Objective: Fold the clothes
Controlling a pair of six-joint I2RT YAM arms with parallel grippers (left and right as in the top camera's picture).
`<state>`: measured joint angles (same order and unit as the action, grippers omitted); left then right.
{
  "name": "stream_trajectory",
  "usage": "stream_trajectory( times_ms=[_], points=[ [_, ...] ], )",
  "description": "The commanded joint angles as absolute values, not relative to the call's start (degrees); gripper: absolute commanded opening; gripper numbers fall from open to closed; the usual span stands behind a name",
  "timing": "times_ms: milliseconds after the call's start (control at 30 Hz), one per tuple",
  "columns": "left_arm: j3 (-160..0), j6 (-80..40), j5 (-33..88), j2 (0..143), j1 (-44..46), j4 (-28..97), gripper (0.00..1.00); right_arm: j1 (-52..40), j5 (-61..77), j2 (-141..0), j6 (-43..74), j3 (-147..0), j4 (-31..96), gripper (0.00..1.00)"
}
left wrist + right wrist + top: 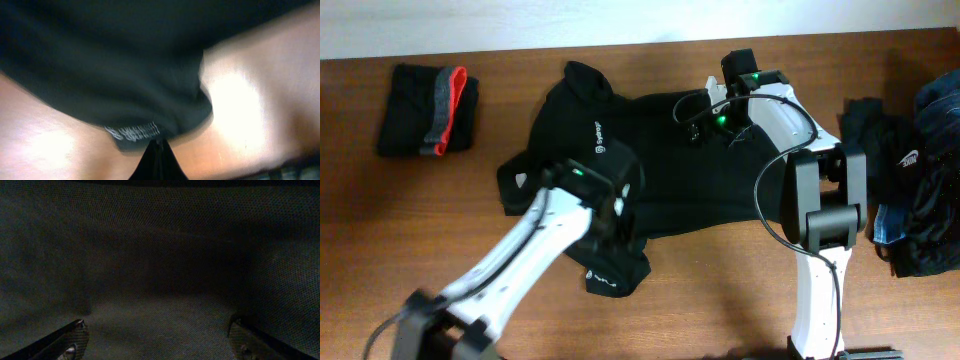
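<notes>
The jaws of the left gripper (157, 150) are pressed together. The edge of the black shirt (660, 170) lies below their tip, so I judge that they are empty above the fabric near its white print (132, 132). The wrist picture is blurred, so this is not fully sure. The arm is moving over the shirt and lifts no part of it.

The right gripper (157, 337) has its jaws spread wide and holds nothing. Its two fingers (65, 340) stand apart, low over dark mesh fabric that fills the whole view. From above, it is at the far right part of the shirt, probably ready to take or press the cloth there.

The shirt lies spread in the middle of the wooden table (380, 220), not yet folded. A folded garment (425, 110) with a grey and red band rests well apart at the far left. A loose pile of dark and blue clothes (920, 190) waits at the right edge.
</notes>
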<state>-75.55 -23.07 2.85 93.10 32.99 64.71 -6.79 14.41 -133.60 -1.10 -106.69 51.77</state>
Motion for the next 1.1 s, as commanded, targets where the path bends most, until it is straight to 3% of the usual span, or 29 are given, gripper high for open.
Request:
stream_trajectory(
  times_ms=[0,100,400,700,900,1067],
  points=[
    [-80.93,-22.15,-17.37,89.36,31.73,61.69,0.0,-6.72,13.21,-136.29,-1.02,-106.28,51.59,0.95],
    [-81.8,-20.32,-24.62,89.01,30.59,53.52,0.01,-6.72,13.21,-136.29,-1.02,-106.28,51.59,0.98],
    [-81.69,-9.02,-24.82,96.07,22.76,27.44,0.0,-6.72,13.19,-136.29,-1.02,-106.28,51.57,0.98],
    [-82.91,-5.52,-5.43,113.51,13.19,-0.71,0.0,-6.72,13.19,-136.29,-1.02,-106.28,51.59,0.98],
    [-94.39,-3.46,-1.8,126.13,11.77,6.42,0.0,-6.72,13.19,-136.29,-1.02,-106.28,51.59,0.98],
    [-109.75,-0.54,-1.1,135.46,11.73,19.59,0.0,-6.72,13.21,-136.29,-0.99,-106.28,51.62,0.98]
  ],
)
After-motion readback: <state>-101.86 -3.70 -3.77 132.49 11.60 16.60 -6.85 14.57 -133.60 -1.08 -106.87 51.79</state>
